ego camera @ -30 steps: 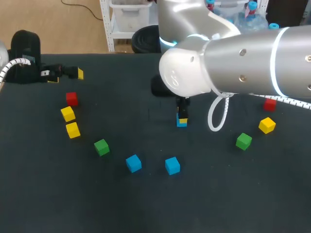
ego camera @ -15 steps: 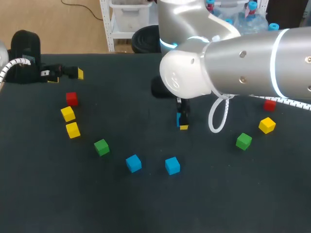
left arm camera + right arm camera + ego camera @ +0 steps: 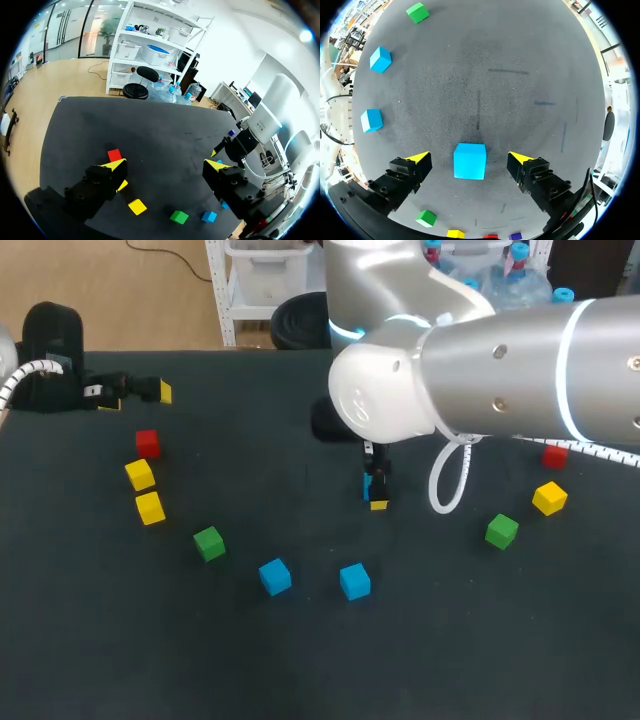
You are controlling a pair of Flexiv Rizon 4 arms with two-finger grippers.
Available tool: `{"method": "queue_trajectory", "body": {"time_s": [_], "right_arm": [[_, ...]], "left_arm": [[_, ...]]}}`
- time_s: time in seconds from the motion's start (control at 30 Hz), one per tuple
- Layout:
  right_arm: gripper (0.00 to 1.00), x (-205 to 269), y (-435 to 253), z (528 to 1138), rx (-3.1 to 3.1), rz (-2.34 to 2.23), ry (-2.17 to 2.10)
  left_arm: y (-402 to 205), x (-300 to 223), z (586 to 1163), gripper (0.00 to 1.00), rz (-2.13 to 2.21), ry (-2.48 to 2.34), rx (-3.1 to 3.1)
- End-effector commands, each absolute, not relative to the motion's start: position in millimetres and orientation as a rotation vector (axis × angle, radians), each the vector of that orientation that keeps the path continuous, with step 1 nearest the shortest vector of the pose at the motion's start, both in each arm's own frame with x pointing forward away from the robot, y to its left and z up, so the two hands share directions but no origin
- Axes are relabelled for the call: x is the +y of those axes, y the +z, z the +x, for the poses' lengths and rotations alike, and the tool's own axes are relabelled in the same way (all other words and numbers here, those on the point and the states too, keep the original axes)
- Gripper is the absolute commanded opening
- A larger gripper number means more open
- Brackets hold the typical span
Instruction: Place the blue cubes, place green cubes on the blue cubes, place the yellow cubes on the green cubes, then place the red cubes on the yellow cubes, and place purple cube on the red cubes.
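Observation:
One blue cube (image 3: 469, 160) rests on the dark table between the spread fingers of my right gripper (image 3: 469, 158), with a gap on each side. In the head view this cube (image 3: 370, 486) is mostly hidden by the right gripper (image 3: 376, 492) near the table's middle. Two more blue cubes (image 3: 275, 576) (image 3: 354, 581) lie nearer the front. Green cubes (image 3: 209, 542) (image 3: 501, 531), yellow cubes (image 3: 140, 474) (image 3: 150, 507) (image 3: 549, 497) and red cubes (image 3: 148, 443) (image 3: 555, 455) are scattered left and right. A purple cube (image 3: 515, 235) shows behind the right gripper. My left gripper (image 3: 140, 390) hangs open at the far left.
The table (image 3: 300, 660) is a dark mat. In the left wrist view, the open left gripper (image 3: 165, 165) looks over a red cube (image 3: 114, 154), a yellow cube (image 3: 137, 206) and a green cube (image 3: 179, 216). My big right arm (image 3: 480, 370) covers the back right.
My right gripper's fingers have spread apart and let go of the blue cube, which now sits on the table. The left arm has not moved.

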State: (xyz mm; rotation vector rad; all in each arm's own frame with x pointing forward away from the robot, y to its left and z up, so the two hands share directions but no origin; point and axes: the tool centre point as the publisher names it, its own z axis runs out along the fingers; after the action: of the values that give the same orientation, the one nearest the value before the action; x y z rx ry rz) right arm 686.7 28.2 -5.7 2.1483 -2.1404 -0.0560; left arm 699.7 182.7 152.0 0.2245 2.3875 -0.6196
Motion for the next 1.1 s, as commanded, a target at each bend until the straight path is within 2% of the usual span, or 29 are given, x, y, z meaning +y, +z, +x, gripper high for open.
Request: {"method": "queue_trajectory", "body": {"time_s": [0.03, 0.7, 1.1], "right_arm": [[1.00, 27, -5, 685, -2.145, 2.151, -0.054], [1.00, 31, 30, 691, -2.187, 2.192, 0.003], [1.00, 50, 64, 666, -2.061, 2.435, 0.044]], "left_arm": [[150, 185, 699, 1.00, 0.230, -0.632, 2.378], [150, 185, 699, 1.00, 0.230, -0.632, 2.378], [150, 185, 699, 1.00, 0.230, -0.632, 2.378]]}}
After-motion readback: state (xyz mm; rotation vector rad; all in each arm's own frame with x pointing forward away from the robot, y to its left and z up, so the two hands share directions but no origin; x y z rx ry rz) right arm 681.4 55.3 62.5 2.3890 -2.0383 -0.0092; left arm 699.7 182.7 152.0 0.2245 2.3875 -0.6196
